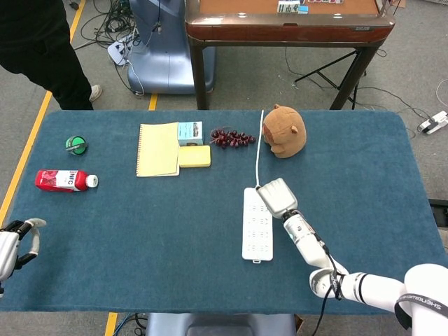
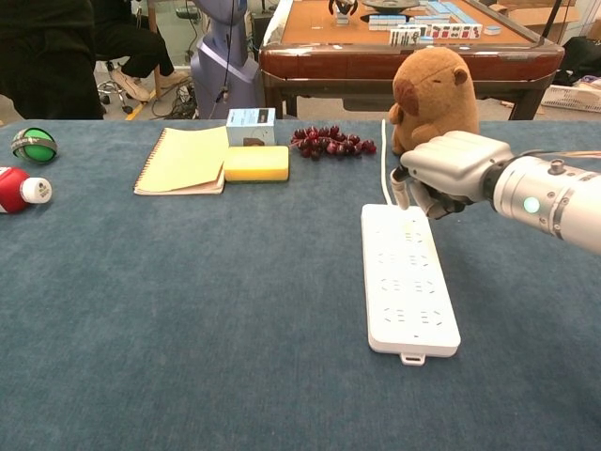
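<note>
A white power strip (image 1: 256,224) (image 2: 408,282) lies on the blue table, its cable (image 1: 260,150) running to the far edge. My right hand (image 1: 278,197) (image 2: 449,172) hovers over the strip's far right corner, fingers bent downward with the thumb apart, holding nothing; whether it touches the strip I cannot tell. A brown capybara plush (image 1: 284,131) (image 2: 434,89) sits just behind it. My left hand (image 1: 15,245) stays at the table's near left corner with fingers spread and nothing in it; the chest view does not show it.
Dark grapes (image 1: 231,138), a yellow block (image 1: 194,156), a small box (image 1: 190,132) and a yellow notebook (image 1: 158,148) lie at the back middle. A red bottle (image 1: 64,180) and a green ball (image 1: 75,145) lie at the left. A brown table (image 1: 287,28) stands beyond.
</note>
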